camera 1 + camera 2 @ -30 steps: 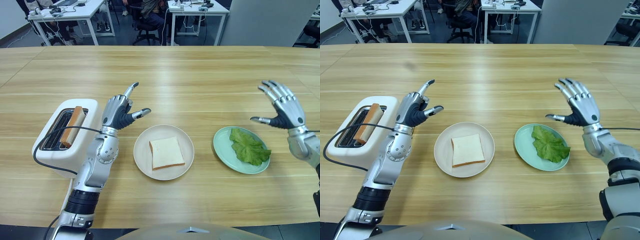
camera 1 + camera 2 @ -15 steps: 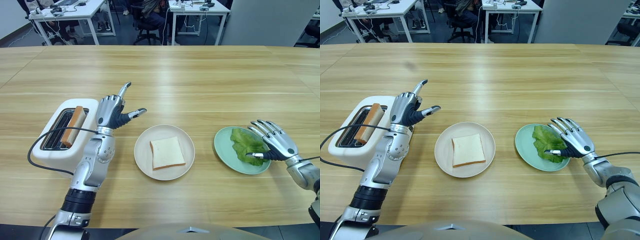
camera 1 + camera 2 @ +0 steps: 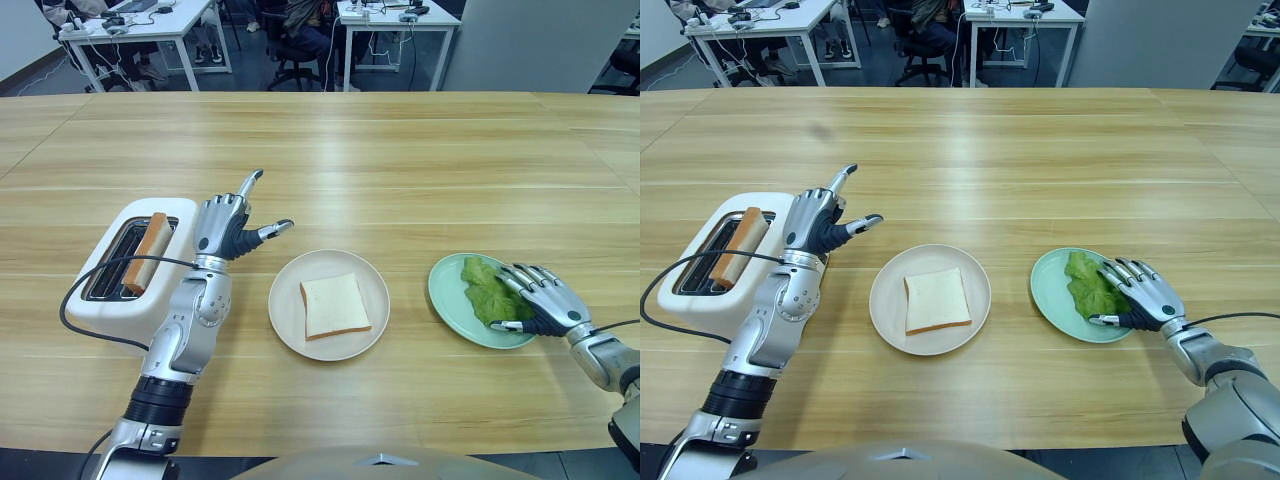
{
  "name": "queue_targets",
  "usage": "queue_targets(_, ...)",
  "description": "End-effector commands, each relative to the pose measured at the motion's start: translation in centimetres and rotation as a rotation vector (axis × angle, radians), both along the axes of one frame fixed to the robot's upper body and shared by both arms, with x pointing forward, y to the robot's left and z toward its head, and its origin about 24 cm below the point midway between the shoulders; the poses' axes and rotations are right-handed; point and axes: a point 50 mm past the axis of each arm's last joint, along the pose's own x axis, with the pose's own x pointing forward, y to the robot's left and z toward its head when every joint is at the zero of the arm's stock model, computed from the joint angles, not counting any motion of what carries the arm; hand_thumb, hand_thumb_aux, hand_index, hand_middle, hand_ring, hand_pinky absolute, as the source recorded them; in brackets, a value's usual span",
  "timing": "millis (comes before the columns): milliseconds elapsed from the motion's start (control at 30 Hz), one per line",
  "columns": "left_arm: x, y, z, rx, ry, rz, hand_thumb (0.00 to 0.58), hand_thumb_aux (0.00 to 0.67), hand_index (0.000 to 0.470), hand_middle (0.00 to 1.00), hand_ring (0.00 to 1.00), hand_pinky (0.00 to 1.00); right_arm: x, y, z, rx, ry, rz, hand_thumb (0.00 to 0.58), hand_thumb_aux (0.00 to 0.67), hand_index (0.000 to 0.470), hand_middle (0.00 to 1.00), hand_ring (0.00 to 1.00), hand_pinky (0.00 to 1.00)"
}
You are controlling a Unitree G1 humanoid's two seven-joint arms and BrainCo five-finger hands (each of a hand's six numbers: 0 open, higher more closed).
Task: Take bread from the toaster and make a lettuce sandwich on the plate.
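This was an office or lab workroom. A long wooden table [image 3: 400,150] filled the foreground. Behind it stood white desks [image 3: 190,22] on thin metal legs, strewn with cables and small devices [image 3: 85,25]. A black swivel chair [image 3: 290,55] was drawn up between them, beside a plain grey partition panel [image 3: 530,45] on a dark floor [image 3: 255,70].

We read no text, label, brand, number or sign. Nothing legible on toaster [image 3: 120,265], on worktop [image 3: 400,160], or on far desks behind.
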Motion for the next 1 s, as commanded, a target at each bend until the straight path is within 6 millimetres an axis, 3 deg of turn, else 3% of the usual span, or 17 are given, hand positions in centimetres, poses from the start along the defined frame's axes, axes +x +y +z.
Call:
queue_targets(33, 0.1, 0.0, -0.3, 0.01, 0.015, -0.002, 0.0, 0.0, 0.0, 1.0, 1.0, 1.0, 0.3, -0.2, 0.1, 0.003, 0.018, -0.044, 0.458, 0.363, 0.249, 0.0, 0.0, 0.0)
queue_targets(67, 0.0, 0.2, -0.2, 0.007, 0.011, 0.007, 0.0, 0.0, 0.0, 1.0, 1.0, 1.0, 0.3, -0.3, 0.1, 0.007, 0.021, -0.051, 0.458, 0.363, 0.249, 0.0, 0.0, 0.0)
queue_targets(100, 0.0, 0.4, -0.2, 0.005, 0.008, 0.014, 0.0, 0.0, 0.0, 1.0, 1.0, 1.0, 0.3, -0.3, 0.1, 0.008, 0.029, -0.056, 0.535, 0.483, 0.332, 0.0, 0.0, 0.0)
queue_targets(133, 0.0, 0.5, -0.2, 0.005, 0.006, 0.019, 0.0, 0.0, 0.0, 1.0, 1.0, 1.0, 0.3, -0.3, 0.1, 0.009, 0.032, -0.057, 0.541, 0.497, 0.341, 0.0, 0.0, 0.0)
queue_targets(167, 0.0, 0.6, -0.2, 0.005, 0.004, 0.024, 0.0, 0.0, 0.0, 1.0, 1.0, 1.0, 0.3, -0.4, 0.1, 0.013, 0.031, -0.059, 0.564, 0.557, 0.382, 0.0, 0.0, 0.0)
queue_targets(267, 0.0, 0.7, -0.3, 0.009, 0.006, 0.027, 0.0, 0.0, 0.0, 1.0, 1.0, 1.0, 0.3, -0.2, 0.1, 0.023, 0.022, -0.049, 0.575, 0.607, 0.417, 0.0, 0.0, 0.0)
queue_targets(400, 0.1, 0.4, -0.6, 0.012, 0.014, 0.019, 0.0, 0.0, 0.0, 1.0, 1.0, 1.0, 0.5, 0.4, 0.1, 0.038, 0.012, -0.009, 0.573, 0.599, 0.411, 0.0, 0.0, 0.0)
queue_targets(433, 0.1, 0.3, -0.7, 0.012, 0.016, 0.016, 0.0, 0.0, 0.0, 1.0, 1.0, 1.0, 0.6, 0.6, 0.1, 0.04, 0.008, 0.002, 0.565, 0.562, 0.386, 0.0, 0.0, 0.0)
queue_targets(500, 0.2, 0.2, -0.8, 0.012, 0.02, 0.014, 0.0, 0.0, 0.0, 1.0, 1.0, 1.0, 0.9, 0.8, 0.3, 0.046, -0.006, 0.017, 0.563, 0.554, 0.381, 0.0, 0.0, 0.0)
queue_targets(667, 0.3, 0.2, -0.9, 0.014, 0.02, 0.014, 0.0, 0.0, 0.0, 1.0, 1.0, 1.0, 1.7, 1.2, 1.4, 0.058, -0.088, 0.066, 0.564, 0.56, 0.384, 0.0, 0.0, 0.0)
queue_targets(733, 0.4, 0.2, -0.9, 0.013, 0.021, 0.012, 0.0, 0.0, 0.0, 1.0, 1.0, 1.0, 2.2, 1.3, 2.3, 0.058, -0.155, 0.099, 0.568, 0.575, 0.395, 0.0, 0.0, 0.0)
queue_targets(800, 0.4, 0.1, -0.9, 0.012, 0.022, 0.01, 0.0, 0.0, 0.0, 1.0, 1.0, 1.0, 2.7, 1.6, 3.1, 0.05, -0.223, 0.139, 0.579, 0.649, 0.446, 0.0, 0.0, 0.0)
queue_targets(1000, 0.4, 0.1, -0.9, 0.0, 0.012, 0.014, 0.0, 0.0, 0.0, 1.0, 1.0, 1.0, 3.6, 2.1, 4.8, 0.03, -0.368, 0.218, 0.58, 0.67, 0.46, 0.0, 0.0, 0.0)
